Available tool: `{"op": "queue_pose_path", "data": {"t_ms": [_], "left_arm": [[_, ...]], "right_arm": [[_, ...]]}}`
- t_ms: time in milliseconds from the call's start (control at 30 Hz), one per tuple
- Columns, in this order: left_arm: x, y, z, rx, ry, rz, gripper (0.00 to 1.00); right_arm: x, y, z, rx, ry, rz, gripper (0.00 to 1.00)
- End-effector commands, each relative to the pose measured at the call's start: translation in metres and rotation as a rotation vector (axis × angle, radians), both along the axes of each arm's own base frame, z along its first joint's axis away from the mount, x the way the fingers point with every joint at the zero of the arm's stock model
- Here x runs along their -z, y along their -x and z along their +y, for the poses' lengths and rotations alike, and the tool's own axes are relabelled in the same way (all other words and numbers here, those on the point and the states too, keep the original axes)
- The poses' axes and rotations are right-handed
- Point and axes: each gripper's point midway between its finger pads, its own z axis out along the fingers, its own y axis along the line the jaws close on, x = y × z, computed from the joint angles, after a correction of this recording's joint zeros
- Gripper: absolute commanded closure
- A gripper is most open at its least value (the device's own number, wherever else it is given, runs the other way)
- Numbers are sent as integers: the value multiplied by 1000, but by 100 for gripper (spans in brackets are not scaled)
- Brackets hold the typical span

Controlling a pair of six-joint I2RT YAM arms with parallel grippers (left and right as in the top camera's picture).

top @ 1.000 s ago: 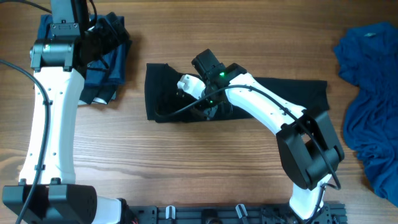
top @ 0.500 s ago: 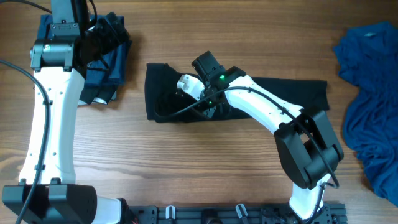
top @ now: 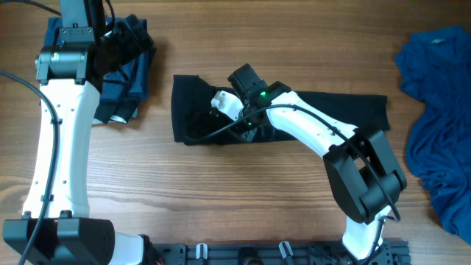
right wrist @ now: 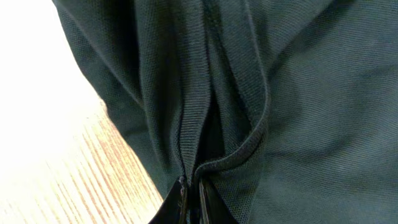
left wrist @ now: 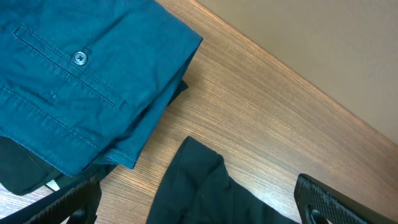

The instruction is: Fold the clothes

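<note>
This looks like a robotics lab bench, not anyone's home. A left arm (top: 62,147) and a right arm (top: 313,132), white and black with loose cables (top: 16,78), stand by a black rail (top: 272,254) at the near edge of a bare wooden tabletop (top: 221,191). A plain beige wall (left wrist: 323,50) stands behind. The only homely things are a black shirt (top: 193,110) and blue garments (top: 438,110).

A: What is the black shirt (right wrist: 298,93) made of?
B: Fine knit cloth, matt, with a raised stitched seam.
A: And the folded blue garment (left wrist: 81,74)?
B: Smooth woven cloth, with 1 glossy button (left wrist: 79,58).
A: The table (top: 243,199)?
B: Wood, streaky grain, faint sheen. The left arm (top: 55,154) has a smooth white plastic shell and matt black joints.
</note>
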Motion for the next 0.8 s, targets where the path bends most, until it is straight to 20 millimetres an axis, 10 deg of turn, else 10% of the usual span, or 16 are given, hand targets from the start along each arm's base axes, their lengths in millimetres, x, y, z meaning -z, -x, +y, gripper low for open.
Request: {"op": "queue_pose_path", "data": {"t_ms": [0, 533, 633, 767], "left_arm": [[3, -1, 0, 4, 6, 6, 0], [3, -1, 0, 4, 6, 6, 0], [3, -1, 0, 4, 6, 6, 0], [3, -1, 0, 4, 6, 6, 0]], "right_arm": [[1, -11, -3, 30, 31, -28, 96], [-1, -38, -26, 116, 163, -149, 89], [-3, -39, -17, 147, 113, -139, 32], [-25, -53, -8, 250, 49, -164, 24]]}}
